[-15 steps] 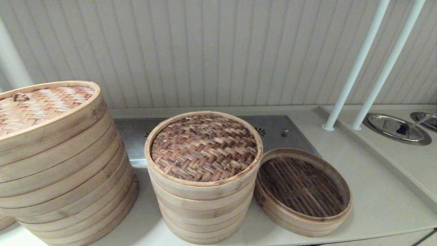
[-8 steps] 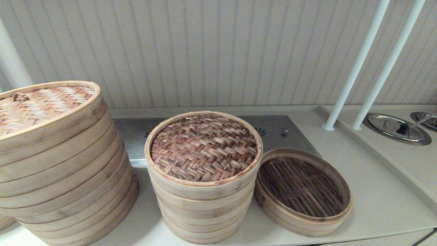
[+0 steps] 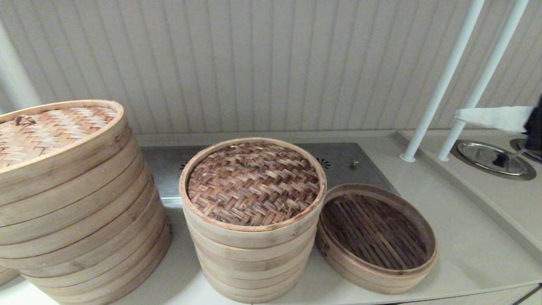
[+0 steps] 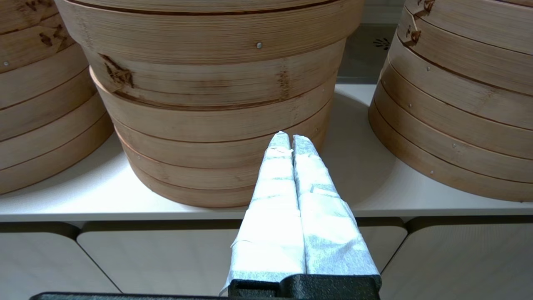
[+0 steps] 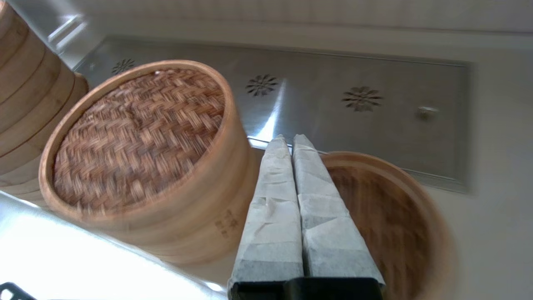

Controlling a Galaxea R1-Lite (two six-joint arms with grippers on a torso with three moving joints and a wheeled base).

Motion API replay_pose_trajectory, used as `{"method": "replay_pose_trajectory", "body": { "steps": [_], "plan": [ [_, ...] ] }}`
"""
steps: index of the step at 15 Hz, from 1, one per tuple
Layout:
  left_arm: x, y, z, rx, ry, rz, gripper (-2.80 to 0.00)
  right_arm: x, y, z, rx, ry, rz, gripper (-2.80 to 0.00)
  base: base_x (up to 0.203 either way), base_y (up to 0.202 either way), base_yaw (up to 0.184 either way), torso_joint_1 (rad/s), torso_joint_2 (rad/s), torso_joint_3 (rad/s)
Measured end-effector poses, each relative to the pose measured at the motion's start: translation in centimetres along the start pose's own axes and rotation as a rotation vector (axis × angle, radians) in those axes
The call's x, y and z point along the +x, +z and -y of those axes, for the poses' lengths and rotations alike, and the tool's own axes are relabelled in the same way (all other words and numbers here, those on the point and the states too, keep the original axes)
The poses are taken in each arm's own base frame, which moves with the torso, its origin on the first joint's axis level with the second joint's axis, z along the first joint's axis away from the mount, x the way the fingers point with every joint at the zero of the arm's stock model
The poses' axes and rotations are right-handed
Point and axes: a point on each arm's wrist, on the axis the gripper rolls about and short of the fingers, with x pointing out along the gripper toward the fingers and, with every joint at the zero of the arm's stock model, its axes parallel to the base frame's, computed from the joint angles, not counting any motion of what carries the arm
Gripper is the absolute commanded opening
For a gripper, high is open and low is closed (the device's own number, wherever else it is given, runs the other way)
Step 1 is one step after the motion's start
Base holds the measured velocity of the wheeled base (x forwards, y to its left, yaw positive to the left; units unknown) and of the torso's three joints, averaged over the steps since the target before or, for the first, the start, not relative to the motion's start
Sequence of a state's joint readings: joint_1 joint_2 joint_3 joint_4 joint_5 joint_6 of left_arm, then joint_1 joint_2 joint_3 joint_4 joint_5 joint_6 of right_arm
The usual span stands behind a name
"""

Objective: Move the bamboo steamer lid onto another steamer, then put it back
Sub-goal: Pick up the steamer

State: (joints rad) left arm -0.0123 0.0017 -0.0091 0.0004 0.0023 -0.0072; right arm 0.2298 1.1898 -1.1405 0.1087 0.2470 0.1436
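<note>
The bamboo steamer lid [image 3: 253, 182], dark herringbone weave in a pale rim, lies on top of the middle stack of pale tiers [image 3: 254, 262]. The low single-tier steamer [image 3: 374, 237] with a dark slatted floor stands right beside that stack, uncovered. My right gripper [image 3: 458, 114] is shut and holds nothing, high at the far right, well away from both. In the right wrist view the right gripper [image 5: 290, 139] points between the lid [image 5: 137, 133] and the low steamer [image 5: 387, 216]. My left gripper [image 4: 290, 139] is shut and empty, low before the counter's front edge.
A much wider many-tier stack [image 3: 76, 220] with a tan loop-handled lid [image 3: 46, 127] fills the left. Behind lies a steel vent plate [image 3: 338, 161]. Two white poles [image 3: 440, 84] and a round steel inset [image 3: 491, 159] stand at the right. A third stack [image 4: 41, 104] shows further left.
My right gripper has come into the head view at the far right edge, where it did not show before. The lid and the steamers have not moved.
</note>
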Motion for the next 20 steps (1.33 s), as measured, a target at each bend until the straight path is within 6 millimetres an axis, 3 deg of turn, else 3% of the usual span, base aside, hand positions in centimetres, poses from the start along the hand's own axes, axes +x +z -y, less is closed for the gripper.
{"method": "replay_pose_trajectory", "body": {
  "steps": [5, 9, 10, 16, 20],
  "plan": [
    [0.0, 0.0, 0.0, 0.000, 0.000, 0.000, -2.80, 8.1, -0.1, -4.2, -0.011, 0.070, -0.107, -2.80, 0.000, 0.000, 0.000, 0.000, 0.00, 0.000],
    [0.0, 0.0, 0.0, 0.000, 0.000, 0.000, -2.80, 12.0, -2.1, -7.9, -0.046, 0.145, -0.194, -2.80, 0.000, 0.000, 0.000, 0.000, 0.00, 0.000],
    [0.0, 0.0, 0.0, 0.000, 0.000, 0.000, -2.80, 12.7, -2.3, -8.8, -0.054, 0.168, -0.204, 0.00, 0.000, 0.000, 0.000, 0.000, 0.00, 0.000],
    [0.0, 0.0, 0.0, 0.000, 0.000, 0.000, -2.80, 16.7, -3.3, -13.1, -0.088, 0.216, -0.212, 0.00, 0.000, 0.000, 0.000, 0.000, 0.00, 0.000],
    [0.0, 0.0, 0.0, 0.000, 0.000, 0.000, -2.80, 18.5, -5.0, -15.3, -0.113, 0.221, -0.243, 0.00, 0.000, 0.000, 0.000, 0.000, 0.00, 0.000]
  ]
}}
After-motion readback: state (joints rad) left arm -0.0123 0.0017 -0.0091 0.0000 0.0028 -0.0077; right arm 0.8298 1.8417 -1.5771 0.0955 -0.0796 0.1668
